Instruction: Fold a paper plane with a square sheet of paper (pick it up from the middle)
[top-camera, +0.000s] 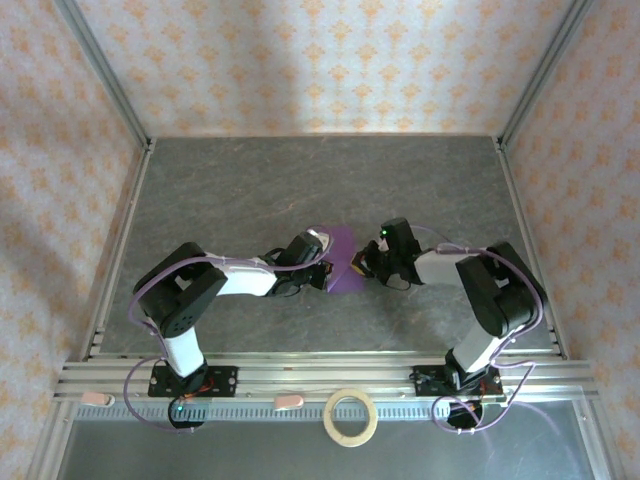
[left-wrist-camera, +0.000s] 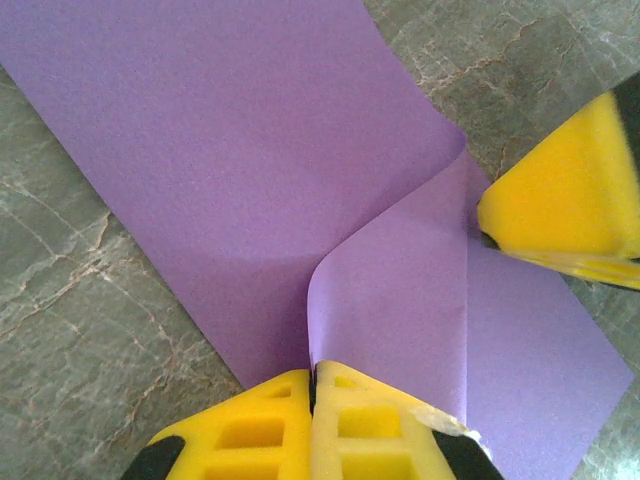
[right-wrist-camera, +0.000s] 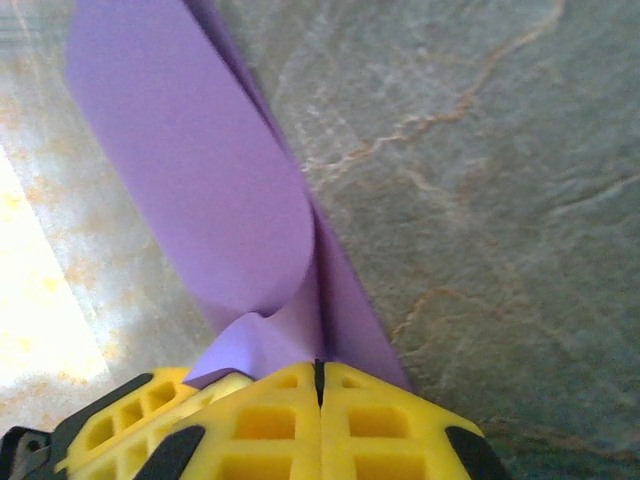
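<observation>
This is a robot lab cell: a grey marbled counter (top-camera: 300, 190) is boxed in by aluminium frame posts (top-camera: 100, 70) and by orange-patterned wallpaper panels (top-camera: 320, 60) at 9, 12 and 3 o'clock. At 6 o'clock, a cabled left arm (top-camera: 190, 300) and right arm (top-camera: 490, 290) are bolted to a slotted metal rail (top-camera: 320, 378), with a tape ring (top-camera: 351, 417) just beside it.

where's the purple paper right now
In the top view the purple sheet lies at the middle of the table, pinched by the left claw on its left side and the right claw on its right.
</observation>
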